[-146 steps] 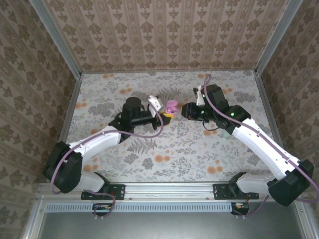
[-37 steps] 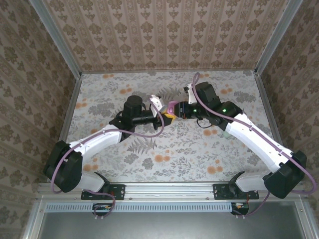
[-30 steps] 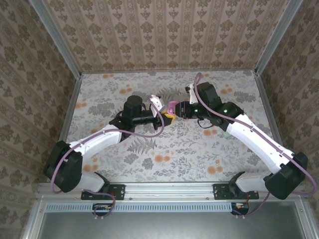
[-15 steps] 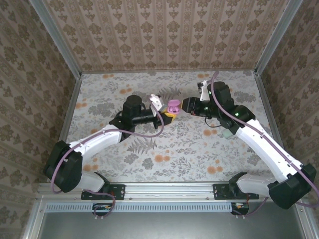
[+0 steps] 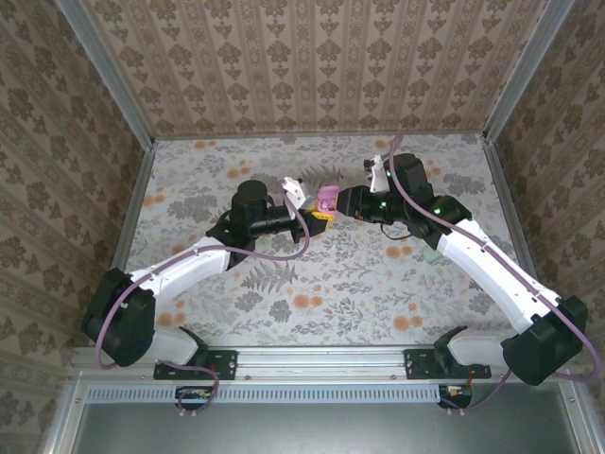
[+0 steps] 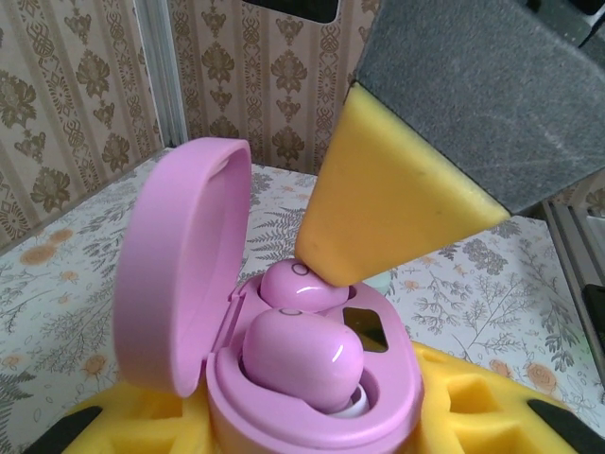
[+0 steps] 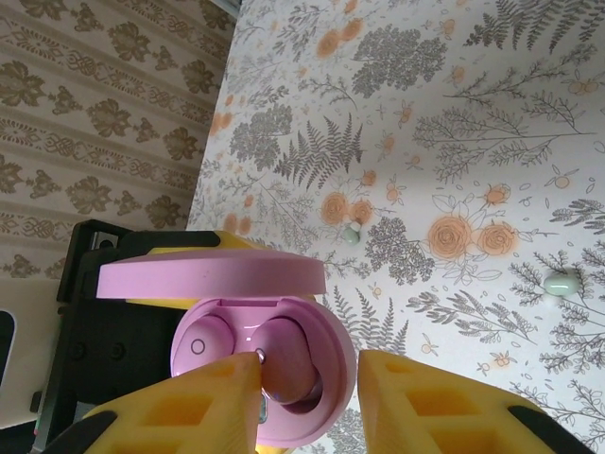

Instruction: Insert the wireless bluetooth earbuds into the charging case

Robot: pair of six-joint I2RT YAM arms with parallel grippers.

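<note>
right now the l gripper [image 5: 310, 210] is clamped on the charging case [image 6: 312, 416], holding it up off the table [image 7: 492, 113]. lid [image 6: 180, 274] is open, standing upright beside the wells. both buds are in the wells: near earbud [image 6: 302, 355], far earbud [image 6: 298, 284]. r gripper [image 7: 307, 374] has its fingers spread and nothing held; one yellow pad [image 6: 378, 218] comes in from above, tip looks to be touching the far earbud. so the case lies directly ahead of the r tips, wells facing them. prob a short push to seat it, r arm's job; l just holds.
</note>
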